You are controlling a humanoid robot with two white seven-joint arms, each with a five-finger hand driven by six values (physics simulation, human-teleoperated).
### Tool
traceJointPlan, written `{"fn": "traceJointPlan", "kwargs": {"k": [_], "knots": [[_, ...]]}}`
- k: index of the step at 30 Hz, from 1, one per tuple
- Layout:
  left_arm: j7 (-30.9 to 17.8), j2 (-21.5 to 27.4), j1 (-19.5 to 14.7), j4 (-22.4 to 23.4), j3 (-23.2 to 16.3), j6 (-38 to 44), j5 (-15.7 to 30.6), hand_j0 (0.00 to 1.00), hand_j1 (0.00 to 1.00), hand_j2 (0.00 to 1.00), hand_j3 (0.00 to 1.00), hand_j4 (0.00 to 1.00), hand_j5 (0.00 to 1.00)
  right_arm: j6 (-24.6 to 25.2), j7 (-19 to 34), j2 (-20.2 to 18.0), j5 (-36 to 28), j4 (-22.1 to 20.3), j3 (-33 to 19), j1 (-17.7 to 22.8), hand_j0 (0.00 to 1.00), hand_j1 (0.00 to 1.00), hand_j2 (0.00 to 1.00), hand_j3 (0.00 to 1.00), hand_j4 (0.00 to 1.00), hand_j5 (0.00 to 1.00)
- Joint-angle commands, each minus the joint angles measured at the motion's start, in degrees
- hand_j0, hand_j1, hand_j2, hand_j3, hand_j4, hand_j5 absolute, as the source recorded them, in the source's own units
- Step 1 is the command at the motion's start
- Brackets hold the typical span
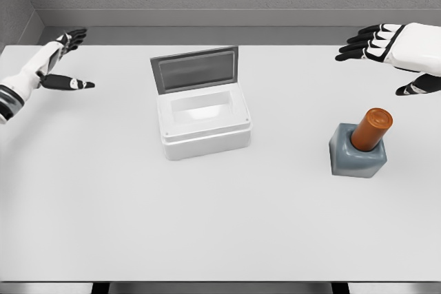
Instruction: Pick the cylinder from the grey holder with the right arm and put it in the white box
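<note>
In the head view, the orange-brown cylinder (pixel 371 129) stands upright in the socket of the squat grey block holder (pixel 357 153), its upper half proud of the block, which leaves room for fingers to close round it. The right hand (pixel 391 51) hovers behind and above the holder, well apart from it, fingers spread wide and holding nothing, apparently poised for a reach down. To the holder's left sits the white rectangular box (pixel 204 127), its grey lid (pixel 196 69) propped upright at the back so the mouth lies open. Bare white table (pixel 220 225) lies between holder and box; nothing blocks the route. Far left of the holder, the left hand (pixel 54 63) hangs idle, fingers loosely spread, empty.
</note>
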Motion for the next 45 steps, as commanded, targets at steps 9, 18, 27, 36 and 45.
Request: {"fn": "traceJointPlan", "kwargs": {"k": [9, 18, 27, 36, 45], "knots": [[-6.0, -0.5, -0.1, 1.6, 1.7, 0.7, 3.2, 1.0, 1.0, 1.0, 1.0, 1.0, 1.0, 0.1, 0.1, -4.5, -0.3, -0.2, 6.2, -0.4, 1.0, 1.0, 1.0, 1.0, 1.0, 1.0], [-5.9, -0.5, 0.4, -0.3, -0.7, 0.7, 2.2, 1.0, 1.0, 1.0, 1.0, 1.0, 1.0, 0.1, -5.4, -5.5, -4.2, 1.0, 12.5, -0.4, 1.0, 1.0, 1.0, 1.0, 1.0, 1.0], [-6.0, 0.7, 0.9, -6.3, -3.4, 3.0, 4.4, 1.0, 1.0, 1.0, 1.0, 1.0, 1.0, 0.1, -5.6, -3.7, -5.9, 3.6, 14.0, 0.0, 1.0, 1.0, 1.0, 1.0, 1.0, 1.0], [-6.4, 3.9, 2.1, -13.6, -7.9, 4.9, 10.9, 1.0, 1.0, 1.0, 1.0, 1.0, 1.0, 0.1, -2.4, -1.7, -5.2, 3.8, 14.0, 0.2, 0.99, 0.99, 0.99, 0.99, 0.99, 0.99], [-6.2, 5.8, 4.0, -18.1, -8.6, 4.8, 10.7, 1.0, 1.0, 1.0, 1.0, 1.0, 1.0, 0.1, -1.3, -0.6, -5.0, 3.6, 14.0, 0.0, 0.99, 0.99, 0.99, 0.99, 0.99, 0.99]]}}
